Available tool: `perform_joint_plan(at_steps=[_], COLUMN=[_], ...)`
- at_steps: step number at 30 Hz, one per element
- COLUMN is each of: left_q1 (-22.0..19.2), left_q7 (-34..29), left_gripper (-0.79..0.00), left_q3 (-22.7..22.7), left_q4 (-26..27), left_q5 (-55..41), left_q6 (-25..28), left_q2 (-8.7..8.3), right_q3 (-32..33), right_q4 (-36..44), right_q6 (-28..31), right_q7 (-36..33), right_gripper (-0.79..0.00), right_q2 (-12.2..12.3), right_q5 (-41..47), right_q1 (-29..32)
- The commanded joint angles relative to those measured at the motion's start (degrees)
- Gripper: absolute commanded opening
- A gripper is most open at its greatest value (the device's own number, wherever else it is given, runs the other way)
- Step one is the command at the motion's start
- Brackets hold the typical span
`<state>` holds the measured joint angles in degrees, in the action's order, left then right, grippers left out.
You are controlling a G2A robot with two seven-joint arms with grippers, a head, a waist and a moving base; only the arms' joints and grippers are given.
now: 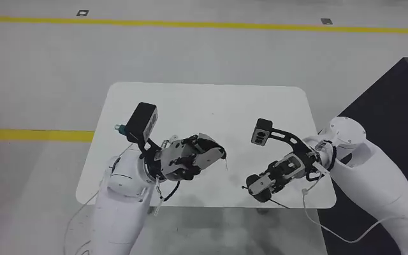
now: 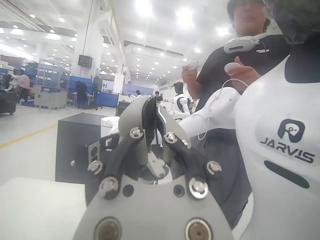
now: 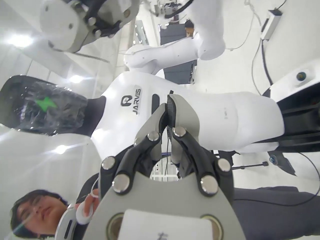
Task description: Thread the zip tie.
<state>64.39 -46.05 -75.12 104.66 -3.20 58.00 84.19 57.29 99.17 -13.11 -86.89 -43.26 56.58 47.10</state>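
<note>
Over the white table [image 1: 191, 102] my two arms face each other near its front edge. My left gripper [image 1: 220, 153] [image 2: 155, 101] is shut, and a thin dark zip tie strand [image 2: 156, 128] runs between its pads, with a short bit [image 1: 227, 164] sticking out below its tip. My right gripper [image 1: 247, 186] [image 3: 168, 106] sits a little to the right and nearer the front edge. It is shut on a thin black zip tie [image 3: 166, 151], whose tail [image 1: 280, 204] trails back past the table's edge. The two tips are a short gap apart. I cannot tell whether the strands are one tie.
A black block [image 1: 382, 108] stands beyond the table's right side. A small teal piece is attached to my left wrist camera. The far half of the tabletop is bare white surface.
</note>
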Motion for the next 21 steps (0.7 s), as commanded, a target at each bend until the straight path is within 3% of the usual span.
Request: perform_joint_plan(at_steps=[1, 12, 21], left_q1=[0.3, -2.4, -2.6], left_q7=[-0.2, -0.2, 1.8], left_gripper=[-0.785, -0.785, -0.785], left_q3=[0.1, 8.2, 5.8], left_q4=[-0.1, 1.8, 1.1], left_q5=[-0.6, -0.9, 0.7], left_q6=[0.0, 0.0, 0.0], left_q2=[-0.59, -4.41, -5.12], right_q3=[0.4, 1.7, 1.3], right_q4=[-0.4, -0.6, 0.2], right_q6=[-0.3, 0.1, 0.0], right_q7=[-0.5, 0.6, 3.0], right_gripper=[-0.785, -0.785, -0.785], right_q2=[0.0, -0.5, -0.7], right_q5=[-0.3, -1.6, -5.6], right_q1=[-0.1, -0.9, -0.9])
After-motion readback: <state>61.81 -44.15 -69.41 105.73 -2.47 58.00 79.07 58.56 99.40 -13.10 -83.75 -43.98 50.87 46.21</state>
